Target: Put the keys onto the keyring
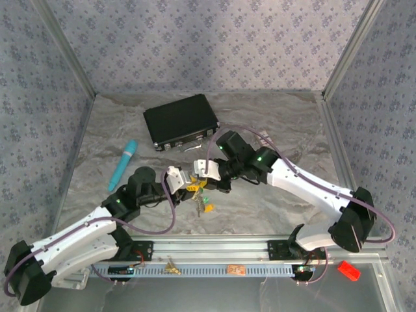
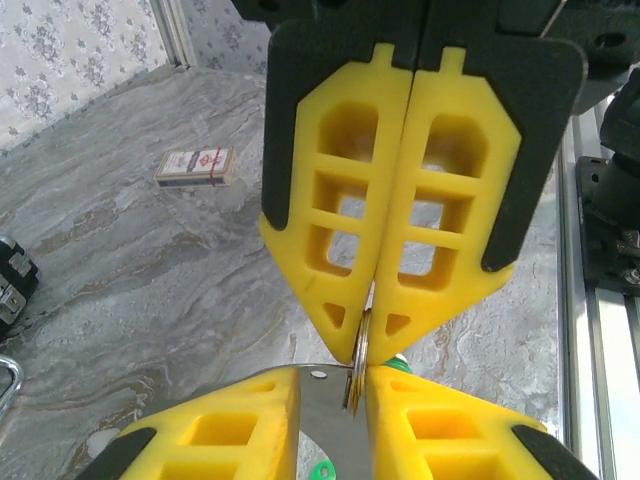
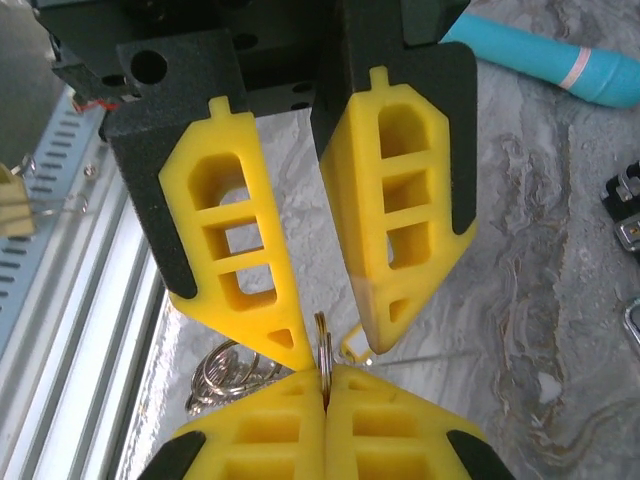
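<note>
End effectors meet tip to tip over the near middle of the surface [image 1: 273, 123]. The right end effector [image 2: 372, 335] is clamped on the edge of the keyring [image 3: 322, 345], most of which is hidden between its pads. The left end effector [image 3: 335, 338] stands slightly parted around the ring's upper edge; whether it presses the ring is hard to tell. The keys [image 1: 203, 203] hang just below as a small green-and-yellow blur. Silvery loops [image 3: 225, 372] sit partly hidden behind the fingers.
</note>
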